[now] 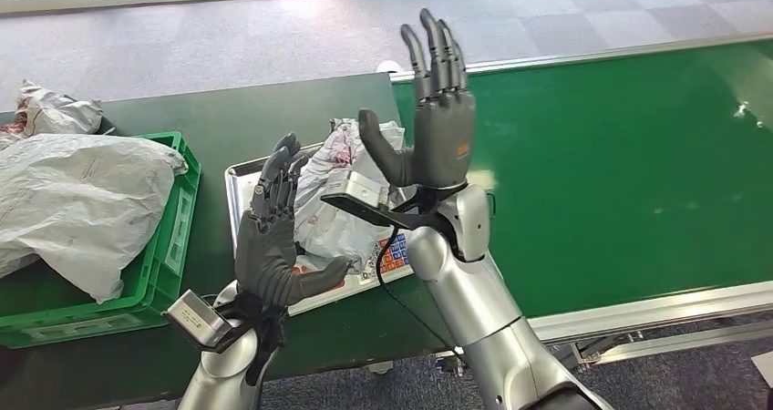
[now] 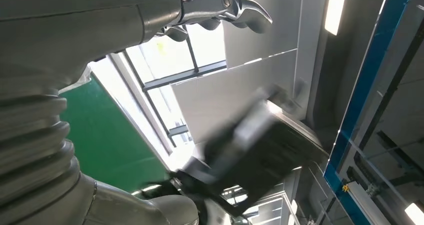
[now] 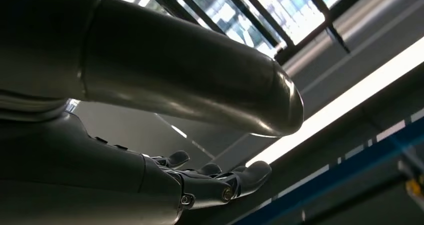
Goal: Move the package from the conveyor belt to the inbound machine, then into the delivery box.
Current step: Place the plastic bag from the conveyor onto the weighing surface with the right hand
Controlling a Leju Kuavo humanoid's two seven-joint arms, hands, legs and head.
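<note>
Both arms are raised over the near edge of the dark green bench point(image 1: 219, 109). The left robot hand point(image 1: 271, 237) stands upright with fingers extended and apart, grasping nothing; the right robot hand point(image 1: 436, 118) is likewise held upright, higher, palm toward the left hand, fingers straight and released, with nothing in it. The package point(image 1: 333, 196), a crumpled white plastic mail bag with red printing, lies on the metal tray of the inbound machine point(image 1: 239, 180), which sits on the bench at its right end, just beside the conveyor belt point(image 1: 629, 155). Neither robot hand touches the package. A coloured keypad point(image 1: 392, 253) shows at the machine's near right corner. At the left end of the bench stands a green delivery box point(image 1: 178, 223) holding a large grey-white bag point(image 1: 77, 196); another crumpled bag point(image 1: 55, 109) lies behind it. The green belt surface carries nothing in view save a small white scrap point(image 1: 743, 109) near its far right.
</note>
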